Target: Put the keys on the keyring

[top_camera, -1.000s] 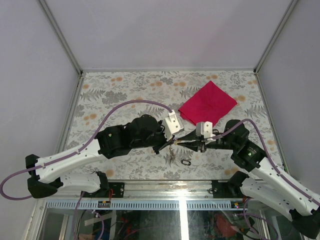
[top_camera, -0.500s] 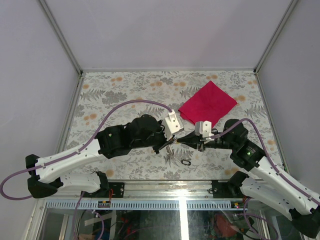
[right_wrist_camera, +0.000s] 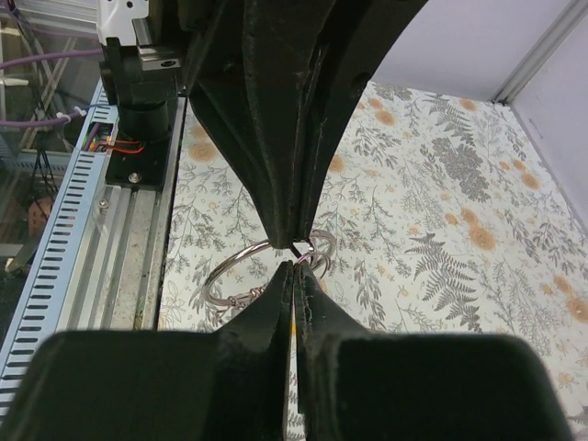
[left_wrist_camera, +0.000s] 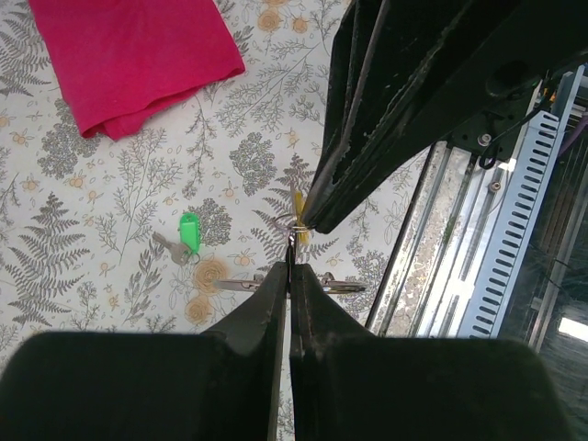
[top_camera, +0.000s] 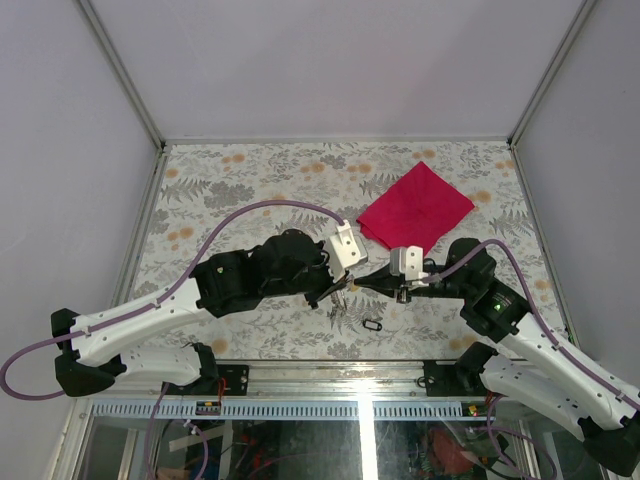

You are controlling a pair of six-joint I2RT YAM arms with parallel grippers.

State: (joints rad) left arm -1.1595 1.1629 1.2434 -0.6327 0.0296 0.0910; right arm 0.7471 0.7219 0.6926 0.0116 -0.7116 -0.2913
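The silver keyring point(right_wrist_camera: 241, 299) hangs above the flowered table, and my left gripper point(left_wrist_camera: 290, 268) is shut on its wire. Edge-on, the keyring point(left_wrist_camera: 237, 286) crosses just beyond the left tips. My right gripper point(right_wrist_camera: 294, 268) is shut tip to tip against the left one, pinching the small loop of a key with a pale yellow tag point(left_wrist_camera: 299, 202). From above, the left gripper point(top_camera: 338, 290) and right gripper point(top_camera: 366, 284) meet at the table's near middle. A black-framed key tag point(top_camera: 372, 325) lies on the table below them. A key with a green tag point(left_wrist_camera: 188, 231) lies further out.
A red cloth point(top_camera: 415, 207) lies folded at the back right, also in the left wrist view as the red cloth point(left_wrist_camera: 138, 55). The metal rail with slotted cable duct point(right_wrist_camera: 119, 248) runs along the near table edge, close under both grippers.
The right gripper's jaws have shut and its tip has stayed in place, up against the left gripper's tip. The left arm has stayed put, still holding the ring.
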